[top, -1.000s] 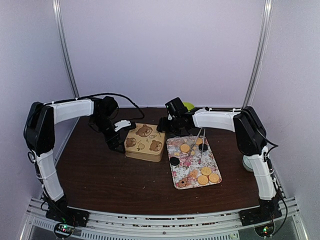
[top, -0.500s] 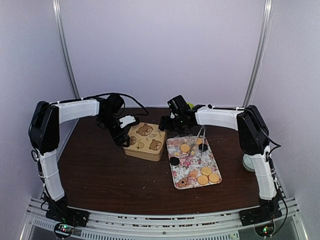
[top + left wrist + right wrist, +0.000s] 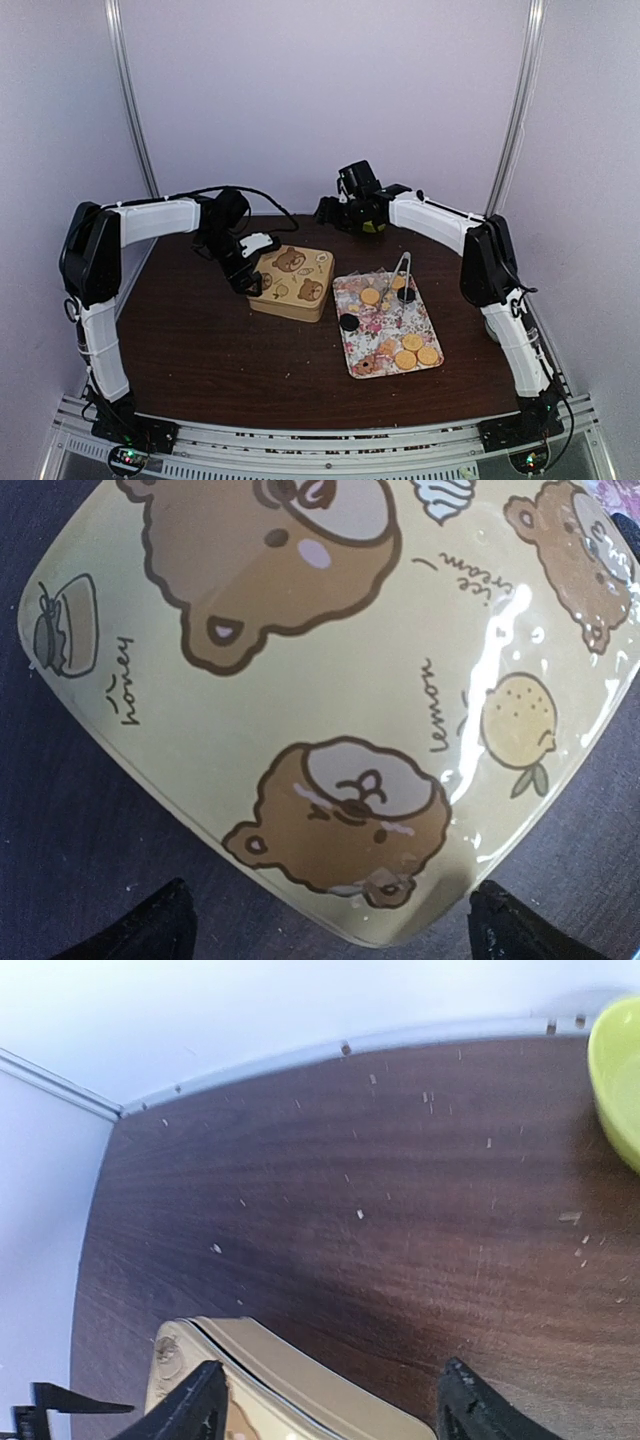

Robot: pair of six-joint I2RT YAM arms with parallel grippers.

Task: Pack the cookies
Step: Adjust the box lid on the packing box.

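Cookies lie on the floral tray beside tongs, none visible inside the bear-printed tin, whose lid is on. Left gripper, fingers spread and released, hovers over the tin's corner; right gripper, spread and holding nothing, is raised behind it. Packing looks unfinished.

A dark brown wood-grain surface carries everything. Near its middle, slightly left, lies a square yellow tin printed with bears, its lid on. Just right of the tin, close beside it, lies a floral tray. A lime-green bowl stands at the far edge, right of centre, partly hidden behind an arm. At the right edge a pale round object shows behind the arm; what it is cannot be told. Small pale crumbs speckle the far part of the wood.
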